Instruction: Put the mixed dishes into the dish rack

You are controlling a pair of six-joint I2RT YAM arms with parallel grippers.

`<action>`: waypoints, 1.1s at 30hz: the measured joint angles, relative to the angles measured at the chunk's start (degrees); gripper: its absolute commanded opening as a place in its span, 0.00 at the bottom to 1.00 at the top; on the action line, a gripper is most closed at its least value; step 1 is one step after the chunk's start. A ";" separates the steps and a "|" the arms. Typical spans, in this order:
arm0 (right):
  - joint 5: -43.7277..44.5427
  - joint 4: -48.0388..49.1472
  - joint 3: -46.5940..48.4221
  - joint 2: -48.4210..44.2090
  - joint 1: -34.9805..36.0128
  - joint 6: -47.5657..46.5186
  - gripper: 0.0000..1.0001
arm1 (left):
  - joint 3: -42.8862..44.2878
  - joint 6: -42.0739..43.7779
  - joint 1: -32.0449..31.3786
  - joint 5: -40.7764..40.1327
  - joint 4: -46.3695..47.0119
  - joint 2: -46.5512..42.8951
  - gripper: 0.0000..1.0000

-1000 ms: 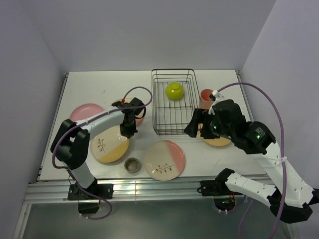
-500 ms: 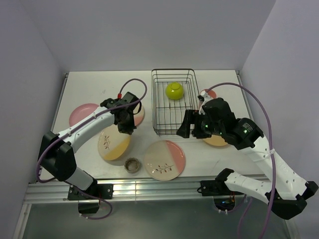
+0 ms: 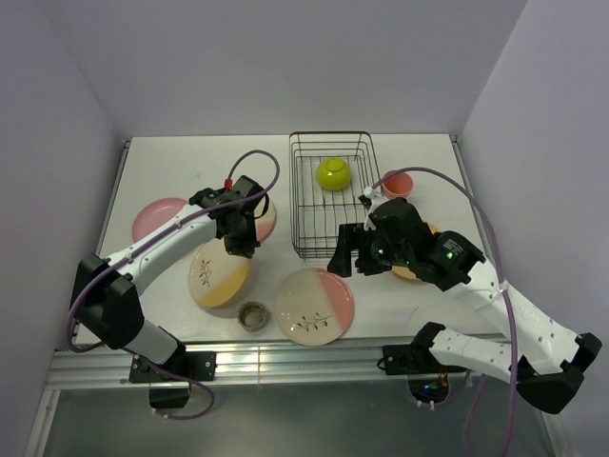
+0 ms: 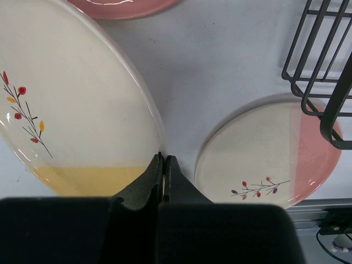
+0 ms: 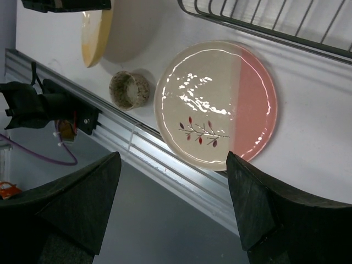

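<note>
My left gripper (image 3: 238, 248) is shut on the right rim of the cream-and-yellow sprig plate (image 3: 217, 273) and holds it tilted; the wrist view shows its fingers (image 4: 154, 176) pinching the plate (image 4: 71, 110). My right gripper (image 3: 343, 262) hangs open and empty over the cream-and-pink sprig plate (image 3: 314, 305), which lies flat below its open jaws (image 5: 214, 104). The black wire dish rack (image 3: 357, 205) holds the lime-green bowl (image 3: 333, 173). The salmon tumbler (image 3: 397, 184) stands right of the rack. The tiny grey cup (image 3: 253, 314) sits near the front edge.
A plain pink plate (image 3: 155, 217) lies at the left, another pink plate (image 3: 265, 221) behind my left gripper. The orange-yellow plate (image 3: 407, 274) is mostly hidden under my right arm. The table's front rail (image 5: 137, 143) runs just below the cream-and-pink plate.
My right gripper has moved left and forward, off the orange-yellow plate and over the cream-and-pink plate, uncovering the tumbler. My left arm has shifted and tilted the cream-and-yellow plate.
</note>
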 measured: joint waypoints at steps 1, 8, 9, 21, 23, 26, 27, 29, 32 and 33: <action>0.04 0.52 -0.09 0.24 0.50 0.17 0.83 | 0.00 0.00 -0.02 0.11 0.00 -0.02 0.00; 1.18 13.25 -3.78 4.17 6.34 5.38 0.82 | 0.24 0.24 0.00 0.39 -0.59 -0.13 0.00; 1.99 15.34 -4.07 5.77 8.17 6.23 0.82 | 0.44 0.28 0.00 0.52 -0.90 -0.13 0.00; 13.73 40.37 -12.48 16.06 19.45 14.53 0.81 | 2.25 0.35 0.00 2.21 -2.36 -0.70 0.00; 14.84 43.36 -14.95 16.15 19.45 16.00 0.80 | 2.25 0.35 0.00 2.64 -2.34 -1.01 0.00; 15.28 47.87 -16.72 17.81 19.45 18.58 0.79 | 2.25 0.33 0.00 3.06 -2.36 -1.33 0.00; 15.23 49.24 -16.79 18.71 19.50 19.32 0.79 | 2.25 0.33 0.00 3.19 -2.36 -1.42 0.00; 15.23 52.74 -16.81 20.79 19.80 20.44 0.78 | 2.25 0.35 0.00 3.32 -2.40 -1.60 0.00; 15.23 57.35 -17.07 23.91 20.79 21.81 0.78 | 2.25 0.39 0.00 3.54 -2.60 -1.68 0.00; 15.26 58.38 -17.07 24.68 21.09 22.27 0.77 | 2.25 0.39 0.00 3.58 -2.64 -1.68 0.00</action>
